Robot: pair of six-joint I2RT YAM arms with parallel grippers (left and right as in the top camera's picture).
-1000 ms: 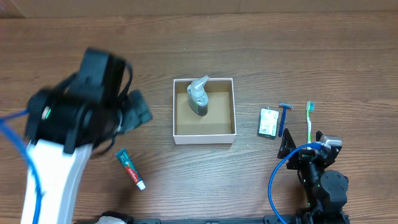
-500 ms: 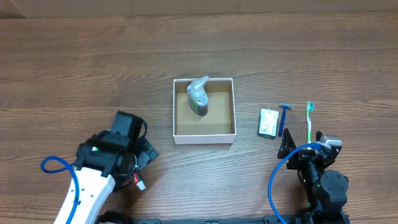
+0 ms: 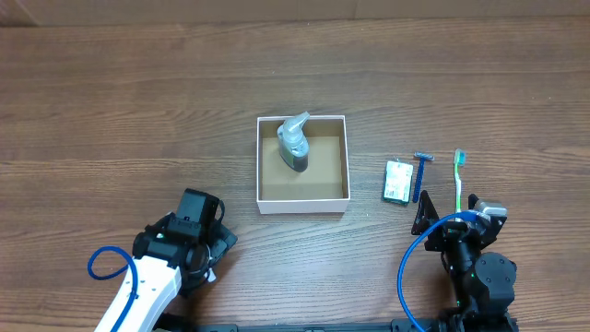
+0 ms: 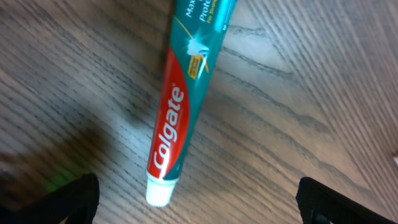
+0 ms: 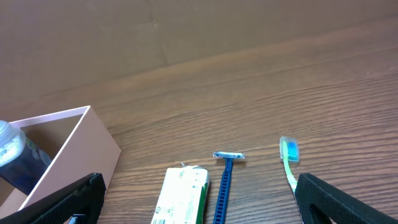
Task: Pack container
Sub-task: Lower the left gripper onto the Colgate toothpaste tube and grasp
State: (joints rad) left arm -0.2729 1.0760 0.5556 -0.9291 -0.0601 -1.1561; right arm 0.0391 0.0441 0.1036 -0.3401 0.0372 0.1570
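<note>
The container (image 3: pixel 302 197) is a white-walled square box with a brown inside at the table's middle; its corner shows in the right wrist view (image 5: pixel 93 140). A bottle (image 3: pixel 295 144) stands inside it. My left gripper (image 4: pixel 196 202) is open, straddling the cap end of a red and teal Colgate toothpaste tube (image 4: pixel 183 118) on the table; overhead the left arm (image 3: pixel 184 244) hides the tube. My right gripper (image 5: pixel 199 205) is open and empty near the front edge, in front of a green and white packet (image 5: pixel 183 196), a blue razor (image 5: pixel 225 177) and a green toothbrush (image 5: pixel 289 162).
The packet (image 3: pixel 398 181), razor (image 3: pixel 420 173) and toothbrush (image 3: pixel 458 177) lie in a row right of the container. A cardboard wall (image 5: pixel 186 31) stands along the table's far edge.
My left arm has swung from the upper left down towards the front and lowered over the toothpaste tube, now hiding it overhead. The right arm has not moved.
</note>
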